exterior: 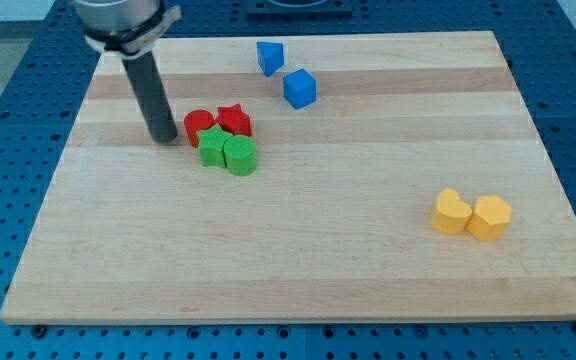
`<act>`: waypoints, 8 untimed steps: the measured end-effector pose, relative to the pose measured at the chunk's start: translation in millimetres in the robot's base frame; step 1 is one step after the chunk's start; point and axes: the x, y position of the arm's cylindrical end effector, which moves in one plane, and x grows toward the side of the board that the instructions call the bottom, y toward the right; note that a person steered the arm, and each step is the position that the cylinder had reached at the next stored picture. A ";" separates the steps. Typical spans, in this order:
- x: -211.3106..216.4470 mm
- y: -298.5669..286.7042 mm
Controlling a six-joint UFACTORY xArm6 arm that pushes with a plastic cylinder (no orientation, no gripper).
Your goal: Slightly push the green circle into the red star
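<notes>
2 green blocks (227, 150), red star (234, 120), wooden board (298, 250)

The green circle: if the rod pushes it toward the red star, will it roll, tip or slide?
The green circle looks squat and stands on a flat face, so it should slide, not roll or tip. It seems to touch the green star and sits just below the red star, so neighbours may shift too. My tip is left of the cluster.

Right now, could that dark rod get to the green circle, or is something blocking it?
Probably not directly: my tip sits at the view's left of the cluster, with the red circle and green star between it and the green circle. Going round below looks open.
</notes>
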 end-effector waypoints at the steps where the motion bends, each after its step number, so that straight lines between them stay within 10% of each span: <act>1: 47.8 3.9; 8: 37.1 118.6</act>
